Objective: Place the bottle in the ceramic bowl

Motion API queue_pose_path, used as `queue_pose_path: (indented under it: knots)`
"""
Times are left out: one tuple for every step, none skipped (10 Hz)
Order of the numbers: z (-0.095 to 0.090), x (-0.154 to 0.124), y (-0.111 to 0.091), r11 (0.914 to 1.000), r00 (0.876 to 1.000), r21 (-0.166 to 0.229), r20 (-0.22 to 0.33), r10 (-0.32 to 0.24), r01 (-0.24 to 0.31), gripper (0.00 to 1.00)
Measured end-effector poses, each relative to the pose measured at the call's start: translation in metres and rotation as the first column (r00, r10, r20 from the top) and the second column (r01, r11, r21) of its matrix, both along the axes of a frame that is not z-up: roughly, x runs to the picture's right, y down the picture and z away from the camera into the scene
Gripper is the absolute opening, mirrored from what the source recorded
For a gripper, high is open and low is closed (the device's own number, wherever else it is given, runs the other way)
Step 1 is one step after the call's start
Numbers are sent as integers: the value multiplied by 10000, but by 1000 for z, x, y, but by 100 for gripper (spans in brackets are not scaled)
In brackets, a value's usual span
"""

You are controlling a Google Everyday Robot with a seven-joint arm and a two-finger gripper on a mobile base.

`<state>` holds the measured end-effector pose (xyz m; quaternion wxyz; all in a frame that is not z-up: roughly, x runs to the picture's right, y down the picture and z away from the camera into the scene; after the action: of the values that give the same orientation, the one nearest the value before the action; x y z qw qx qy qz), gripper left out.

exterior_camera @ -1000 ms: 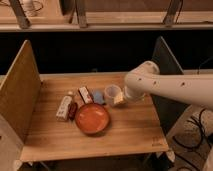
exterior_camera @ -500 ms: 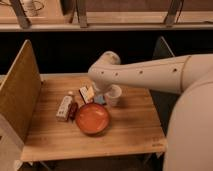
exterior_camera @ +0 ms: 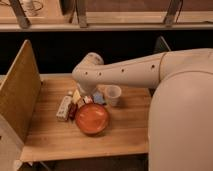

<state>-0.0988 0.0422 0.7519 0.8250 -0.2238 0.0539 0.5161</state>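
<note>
The bottle (exterior_camera: pixel 64 107) is white and oblong and lies on the wooden table (exterior_camera: pixel 60 140), just left of the bowl. A small dark red item (exterior_camera: pixel 73 111) lies between them. The ceramic bowl (exterior_camera: pixel 92 118) is orange-red, glossy and shallow, and sits mid-table with nothing visible in it. My white arm (exterior_camera: pixel 130 70) reaches in from the right and bends down at its elbow (exterior_camera: pixel 87 70). My gripper (exterior_camera: pixel 86 96) hangs just behind the bowl's far rim, high above the small items there, to the right of the bottle and apart from it.
A translucent plastic cup (exterior_camera: pixel 113 95) stands behind and right of the bowl. A blue item (exterior_camera: pixel 98 98) lies behind the bowl. A tall wooden panel (exterior_camera: pixel 20 90) walls the table's left side. My arm's bulk (exterior_camera: pixel 180 125) covers the right.
My arm has swung left and closer to the camera. Its end has moved from beside the cup to behind the bowl. The bottle and the bowl have not moved.
</note>
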Motion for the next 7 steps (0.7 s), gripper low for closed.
queue_pose_path:
  knots:
    - [-1,-2,0,10000,10000,0,41,-3,3,80]
    - [-2,4,1,10000,10000,3,-35,-34,34,80]
    - [-1,7,1,9998,9997,48,-91,-204,205,80]
    - [1,2,3,9991,9991,66,-42,-426,426,80]
    - [7,-14,-1,9981,9981,140,82,-603,602,80]
    - [12,-23,-2,9980,9980,145,117,-614,612,80]
    - [23,-44,-2,9981,9979,68,166,-619,618,80]
